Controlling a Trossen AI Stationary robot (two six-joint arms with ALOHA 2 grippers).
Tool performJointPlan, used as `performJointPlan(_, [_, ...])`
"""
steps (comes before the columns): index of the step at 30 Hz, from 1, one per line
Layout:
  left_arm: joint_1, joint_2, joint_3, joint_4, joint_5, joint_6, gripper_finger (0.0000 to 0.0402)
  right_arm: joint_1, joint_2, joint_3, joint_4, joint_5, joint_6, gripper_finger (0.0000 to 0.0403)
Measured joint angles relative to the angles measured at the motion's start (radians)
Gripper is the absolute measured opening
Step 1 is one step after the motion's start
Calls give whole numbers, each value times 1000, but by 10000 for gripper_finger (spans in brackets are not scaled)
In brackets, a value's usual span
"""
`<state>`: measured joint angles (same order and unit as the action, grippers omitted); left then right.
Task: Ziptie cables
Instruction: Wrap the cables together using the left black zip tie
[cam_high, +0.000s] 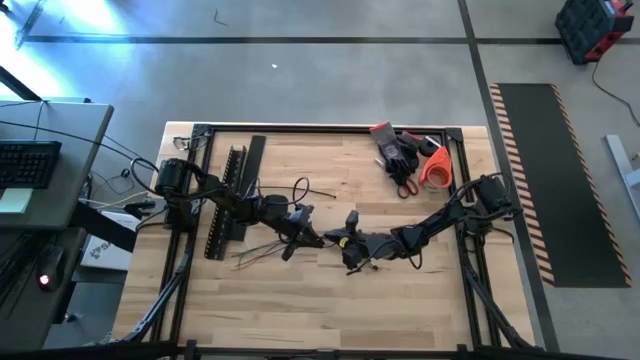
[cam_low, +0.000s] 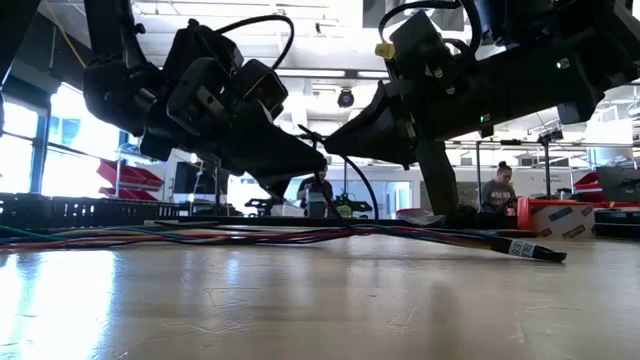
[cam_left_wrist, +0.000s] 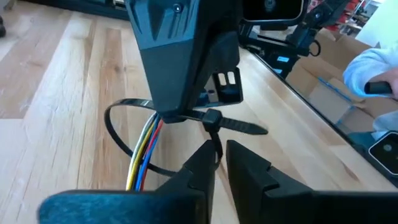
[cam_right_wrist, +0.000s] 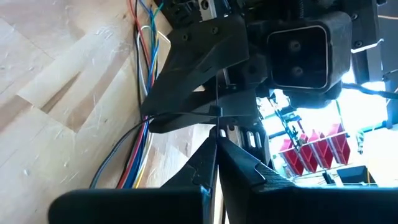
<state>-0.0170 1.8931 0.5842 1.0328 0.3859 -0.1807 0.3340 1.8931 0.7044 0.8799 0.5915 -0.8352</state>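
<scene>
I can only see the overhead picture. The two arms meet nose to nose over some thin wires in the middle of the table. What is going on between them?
Observer: The left wrist view shows a black zip tie looped loosely around the cables.
Visitor: Who is holding it?
Observer: The left gripper pinches the strap just below the tie's head. The right gripper is closed on the loop from the other side.
Visitor: Are the wires lifted up?
Observer: Barely, in the low view. They lie along the table and rise only slightly under the grippers.

Right gripper (cam_right_wrist: 216, 144) fingers (cam_right_wrist: 202, 163) pinching ziptie (cam_right_wrist: 180, 116) around cables (cam_right_wrist: 142, 134).
</scene>
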Motion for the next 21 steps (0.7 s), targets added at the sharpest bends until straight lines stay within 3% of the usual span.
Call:
performJointPlan(3, [1,0,0,8,13,-1,5,0,0,0,0,0,-7,0])
performJointPlan(7, [25,0,2,14,107,-41,0,0,0,4,0,-26,-45,0])
performJointPlan(21, [51,0,3,15,163,-61,0,-2,0,62,-6,-96,-161,0])
